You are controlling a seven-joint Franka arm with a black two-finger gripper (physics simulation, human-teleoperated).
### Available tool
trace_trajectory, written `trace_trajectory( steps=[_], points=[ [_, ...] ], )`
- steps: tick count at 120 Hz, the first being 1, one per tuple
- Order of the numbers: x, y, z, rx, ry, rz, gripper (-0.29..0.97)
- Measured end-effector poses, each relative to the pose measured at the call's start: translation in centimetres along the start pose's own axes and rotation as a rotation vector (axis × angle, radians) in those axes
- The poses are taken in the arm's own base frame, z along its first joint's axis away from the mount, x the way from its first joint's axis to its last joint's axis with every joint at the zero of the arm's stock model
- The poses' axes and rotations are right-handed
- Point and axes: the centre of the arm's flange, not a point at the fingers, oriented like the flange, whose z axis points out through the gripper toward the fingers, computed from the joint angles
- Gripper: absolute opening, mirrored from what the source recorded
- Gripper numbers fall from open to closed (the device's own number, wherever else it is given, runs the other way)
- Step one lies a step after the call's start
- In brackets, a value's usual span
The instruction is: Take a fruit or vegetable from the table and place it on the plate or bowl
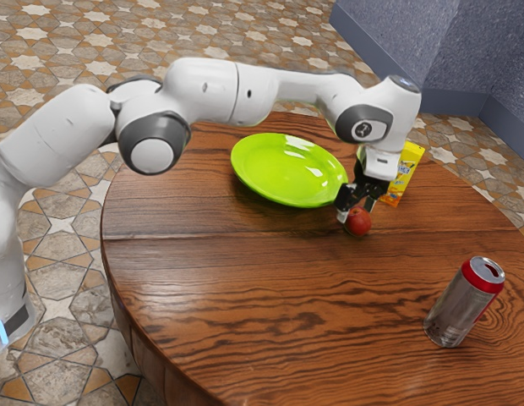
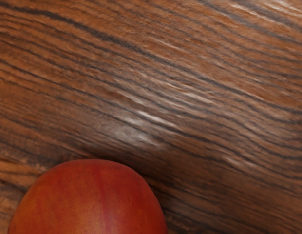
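A small red apple [image 1: 358, 222] rests on the round wooden table [image 1: 245, 288], just off the near right rim of a lime-green plate [image 1: 287, 169]. My black gripper [image 1: 355, 206] hangs straight down over the apple, open, its fingertips spread at about the apple's width and level with its top. In the wrist view the apple [image 2: 87, 200] is a large red dome right under my hand, with bare wood grain around it. Nothing lies on the plate.
A yellow carton [image 1: 402, 173] stands just behind my gripper, toward the exterior view's right. A silver can with a red top [image 1: 465, 302] stands upright near the table's front right edge. Tiled floor surrounds the table.
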Motion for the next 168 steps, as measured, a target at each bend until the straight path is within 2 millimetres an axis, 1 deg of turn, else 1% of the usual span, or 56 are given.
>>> trace_trajectory(
  steps=[4,18,28,40,62,74,85,91,107,116,123,126,132,138,143,145,150,153,159,168],
  points=[
    [0.1,-0.1,0.3,0.0,0.0,0.0,0.7],
    [0.2,-0.4,1.3,0.003,0.002,-0.003,0.69],
    [0.1,-0.6,1.5,0.01,0.005,-0.005,0.68],
    [0.2,-0.7,1.6,0.016,0.008,-0.005,0.64],
    [0.2,-0.8,1.7,0.023,0.011,-0.007,0.51],
    [0.2,-1.0,2.5,0.018,0.009,-0.008,0.45],
    [0.3,-1.1,2.7,0.022,0.008,-0.007,0.33],
    [0.4,-1.1,2.7,0.027,0.009,-0.006,0.28],
    [0.7,-1.1,2.6,0.043,0.009,-0.004,0.25],
    [1.0,-1.0,2.0,0.054,0.011,0.001,0.24],
    [1.3,-0.7,0.3,0.079,0.019,0.008,0.22],
    [1.4,-0.4,-1.6,0.101,0.027,0.01,0.2],
    [0.9,0.6,-6.7,0.162,0.049,0.009,0.19],
    [-0.2,2.1,-12.9,0.23,0.073,0.005,0.19],
    [-1.7,3.7,-18.2,0.289,0.09,-0.006,0.19],
    [-2.5,4.3,-20.0,0.31,0.094,-0.012,0.2],
    [-4.3,5.5,-23.6,0.348,0.095,-0.03,0.21],
    [-5.5,6.1,-25.2,0.365,0.092,-0.042,0.21],
    [-7.4,7.1,-27.6,0.387,0.088,-0.063,0.2],
    [-8.8,8.0,-29.3,0.392,0.082,-0.073,0.2]
  ],
)
